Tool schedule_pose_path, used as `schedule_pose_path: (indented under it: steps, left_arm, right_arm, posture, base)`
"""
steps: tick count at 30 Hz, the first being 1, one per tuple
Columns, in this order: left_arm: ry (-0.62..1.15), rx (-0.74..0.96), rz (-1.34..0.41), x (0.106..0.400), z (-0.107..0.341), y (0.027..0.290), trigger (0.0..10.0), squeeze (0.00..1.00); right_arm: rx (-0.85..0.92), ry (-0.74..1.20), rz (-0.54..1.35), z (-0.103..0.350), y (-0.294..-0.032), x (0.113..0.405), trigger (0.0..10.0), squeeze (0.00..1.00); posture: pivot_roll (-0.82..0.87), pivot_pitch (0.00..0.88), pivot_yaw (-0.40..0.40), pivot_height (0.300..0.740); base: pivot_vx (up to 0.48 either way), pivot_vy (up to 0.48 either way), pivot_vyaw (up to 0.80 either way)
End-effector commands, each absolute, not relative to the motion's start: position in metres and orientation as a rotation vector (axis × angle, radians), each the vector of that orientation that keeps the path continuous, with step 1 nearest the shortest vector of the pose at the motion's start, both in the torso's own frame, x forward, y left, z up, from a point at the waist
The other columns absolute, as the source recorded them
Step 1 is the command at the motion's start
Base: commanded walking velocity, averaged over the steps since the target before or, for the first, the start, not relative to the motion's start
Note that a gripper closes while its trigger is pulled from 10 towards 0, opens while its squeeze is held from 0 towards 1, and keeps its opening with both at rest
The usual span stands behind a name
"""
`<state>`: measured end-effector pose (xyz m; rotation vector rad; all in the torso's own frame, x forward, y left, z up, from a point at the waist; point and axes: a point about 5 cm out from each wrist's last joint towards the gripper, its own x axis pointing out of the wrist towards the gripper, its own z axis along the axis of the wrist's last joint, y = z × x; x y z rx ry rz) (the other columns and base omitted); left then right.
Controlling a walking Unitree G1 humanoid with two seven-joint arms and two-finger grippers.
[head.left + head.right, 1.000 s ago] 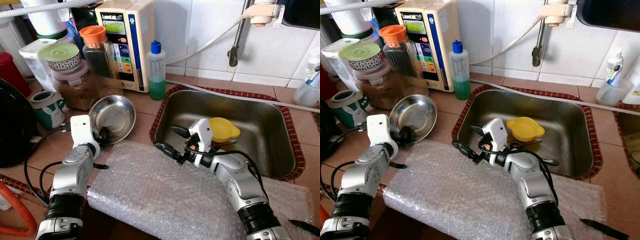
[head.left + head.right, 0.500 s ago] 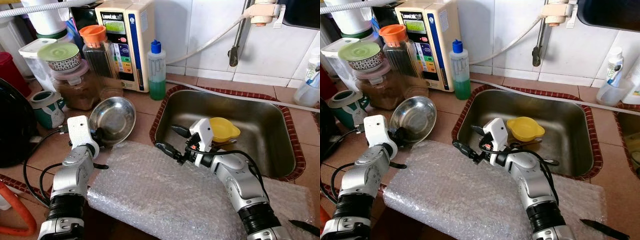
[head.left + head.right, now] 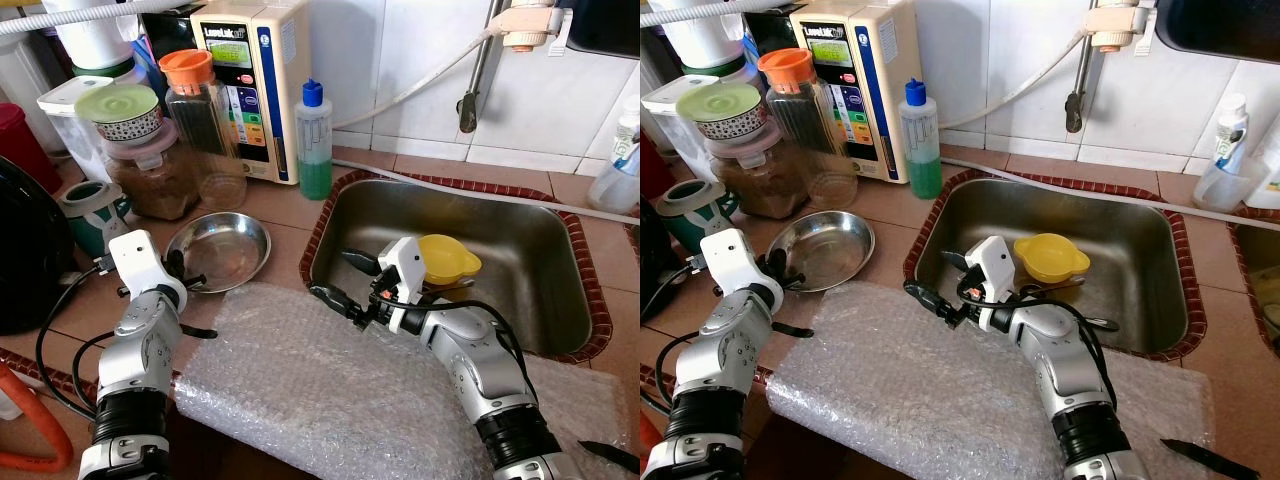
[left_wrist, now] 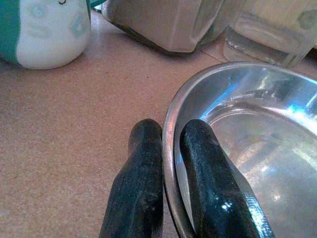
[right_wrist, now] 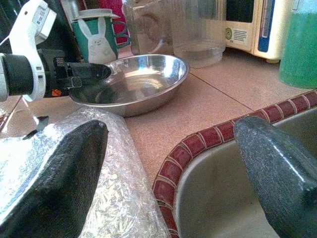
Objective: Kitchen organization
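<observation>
The shiny metal bowl (image 3: 220, 250) sits flat on the brown tiled tabletop (image 3: 275, 205), just left of the sink (image 3: 545, 240) and just behind the sheet of bubble wrap (image 3: 330, 385). The left gripper (image 4: 171, 148) has its jaws pinching the rim of the bowl on its left side. One black finger is inside the bowl and the other is outside, with the thin metal edge squeezed between them.

The right gripper (image 3: 345, 280) hangs over the near left corner of the sink, by the red brick edge. Its jaws are spread wide and hold nothing. One finger reaches over the bubble wrap and the other points into the sink.

A yellow bowl (image 3: 447, 258) lies in the sink, just behind the right arm. At the back of the tabletop stand a green soap bottle (image 3: 314, 145) with a blue cap, a cream machine (image 3: 250, 85) with buttons, a jar with an orange lid (image 3: 195, 100), and a brown jar (image 3: 150, 180). A green and white mug (image 3: 92, 215) with a bunny on it stands left of the metal bowl, near the left arm.
</observation>
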<state>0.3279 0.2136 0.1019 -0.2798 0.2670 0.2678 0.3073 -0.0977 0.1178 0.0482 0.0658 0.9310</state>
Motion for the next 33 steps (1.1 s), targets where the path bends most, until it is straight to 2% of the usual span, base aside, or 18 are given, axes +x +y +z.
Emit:
schedule_pose_path:
  steps: [1, 7, 11, 12, 16, 23, 29, 33]
  left_arm:
    - [0.277, -0.284, 0.276, 0.328, 0.100, 0.213, 0.0, 0.00]
    - [0.296, -0.333, 0.290, 0.329, 0.100, 0.212, 0.0, 0.00]
    - [0.264, -0.295, 0.275, 0.330, 0.105, 0.212, 0.0, 0.00]
    - [0.173, -0.253, 0.246, 0.333, 0.115, 0.209, 0.0, 0.00]
    - [0.015, -0.184, 0.149, 0.336, 0.135, 0.197, 0.0, 0.00]
    - [-0.058, -0.147, 0.073, 0.334, 0.142, 0.184, 0.0, 0.00]
    - [-0.170, -0.092, 0.000, 0.333, 0.154, 0.174, 0.0, 0.00]
    - [-0.255, -0.092, -0.056, 0.332, 0.167, 0.165, 0.0, 0.00]
  right_arm:
    - [0.033, 0.038, 0.945, 0.124, -0.095, 0.308, 10.0, 0.00]
    - [0.032, 0.036, 0.942, 0.124, -0.094, 0.309, 10.0, 0.00]
    - [0.030, 0.032, 0.935, 0.124, -0.094, 0.310, 10.0, 0.00]
    - [0.030, 0.019, 0.910, 0.126, -0.095, 0.313, 10.0, 0.00]
    - [0.066, -0.026, 0.829, 0.135, -0.097, 0.322, 10.0, 0.00]
    - [0.114, -0.055, 0.786, 0.146, -0.096, 0.329, 10.0, 0.00]
    - [0.223, -0.074, 0.694, 0.152, -0.096, 0.337, 10.0, 0.00]
    - [0.356, -0.081, 0.593, 0.158, -0.098, 0.346, 10.0, 0.00]
  posture:
    - [0.02, 0.000, 0.085, 0.740]
    - [0.02, 0.000, 0.086, 0.740]
    - [0.02, 0.000, 0.085, 0.740]
    - [0.02, 0.000, 0.085, 0.740]
    - [0.03, 0.000, 0.083, 0.740]
    - [0.03, 0.000, 0.084, 0.740]
    - [0.03, 0.000, 0.078, 0.740]
    - [0.03, 0.000, 0.074, 0.740]
  base:
    - [0.000, 0.000, 0.00]
    - [0.000, 0.000, 0.00]
    - [0.000, 0.000, 0.00]
    - [0.000, 0.000, 0.00]
    - [0.000, 0.000, 0.00]
    - [0.000, 0.000, 0.00]
    - [0.000, 0.000, 0.00]
    - [0.000, 0.000, 0.00]
